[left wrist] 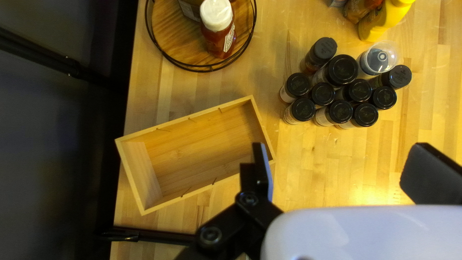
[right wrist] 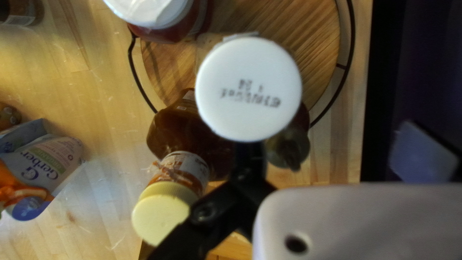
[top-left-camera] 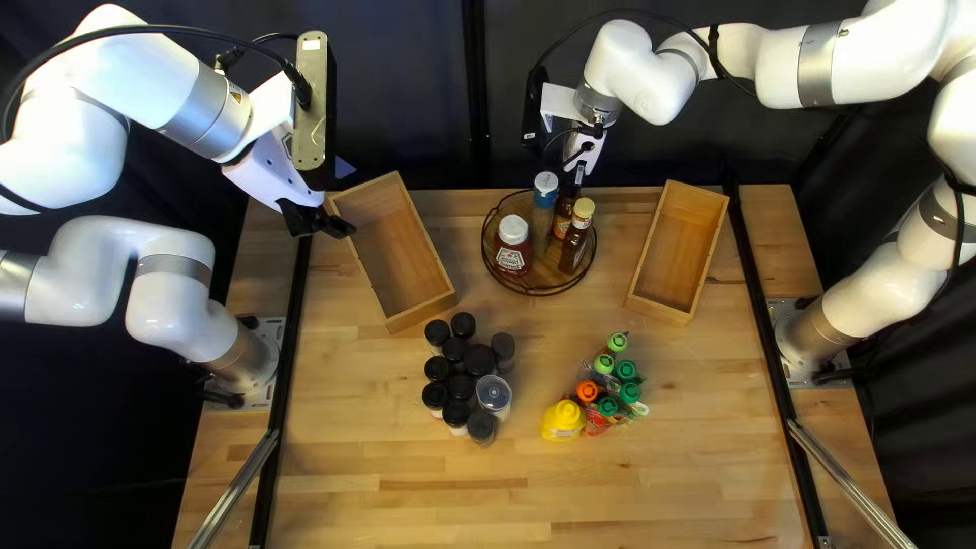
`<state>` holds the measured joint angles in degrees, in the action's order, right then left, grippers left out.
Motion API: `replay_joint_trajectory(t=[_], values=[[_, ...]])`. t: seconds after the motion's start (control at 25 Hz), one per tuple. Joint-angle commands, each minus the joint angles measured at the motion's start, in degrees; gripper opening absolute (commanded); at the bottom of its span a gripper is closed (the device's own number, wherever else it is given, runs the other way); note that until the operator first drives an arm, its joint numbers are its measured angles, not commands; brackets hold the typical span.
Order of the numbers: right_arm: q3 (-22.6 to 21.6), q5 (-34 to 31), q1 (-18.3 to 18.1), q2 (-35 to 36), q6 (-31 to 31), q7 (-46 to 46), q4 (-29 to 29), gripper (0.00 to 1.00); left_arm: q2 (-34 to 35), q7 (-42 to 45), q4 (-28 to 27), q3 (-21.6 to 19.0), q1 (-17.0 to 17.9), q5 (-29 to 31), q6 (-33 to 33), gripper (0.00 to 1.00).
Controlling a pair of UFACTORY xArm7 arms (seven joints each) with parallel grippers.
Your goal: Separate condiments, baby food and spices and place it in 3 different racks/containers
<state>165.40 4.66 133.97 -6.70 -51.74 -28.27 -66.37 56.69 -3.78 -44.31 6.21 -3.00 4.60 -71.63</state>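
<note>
**Left tool (top-left-camera: 321,223) and right tool (top-left-camera: 578,175) apart**

Left tool: fingers spread near the left wooden box (top-left-camera: 394,244); the left wrist view shows both. Right tool: fingers spread, over the round tray (top-left-camera: 539,272). The right wrist view shows a white cap (right wrist: 248,89) masking one fingertip; the top left view shows the blue container (top-left-camera: 545,194) under that cap.

Condiment bottles (top-left-camera: 512,254) stand on the tray, caps up, long axes vertical. Spice jars (top-left-camera: 461,387) stand on the table (top-left-camera: 407,488), lids up, long axes vertical. Baby food pouches (top-left-camera: 600,391) cluster beside a yellow bottle (top-left-camera: 562,420), caps up.
</note>
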Motion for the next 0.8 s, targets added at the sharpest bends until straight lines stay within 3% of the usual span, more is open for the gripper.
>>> replay_joint_trajectory(t=[0.04,0.36,0.52,0.8], values=[[0.1,0.8,-0.3,4.5,-3.0,-0.6,0.0,1.0,0.0,0.0,0.0,0.0,0.0,0.0,0.0,1.0],[-2.4,2.0,1.6,15.3,-8.8,5.8,0.9,1.0,0.0,0.0,0.0,0.0,0.0,0.0,0.0,1.0],[-6.4,4.8,5.0,19.8,-9.3,12.2,3.6,1.0,0.0,0.0,0.0,0.0,0.0,0.0,0.0,1.0],[-13.3,9.3,11.4,20.4,-9.8,16.4,4.3,1.0,0.0,0.0,0.0,0.0,0.0,0.0,0.0,1.0]])
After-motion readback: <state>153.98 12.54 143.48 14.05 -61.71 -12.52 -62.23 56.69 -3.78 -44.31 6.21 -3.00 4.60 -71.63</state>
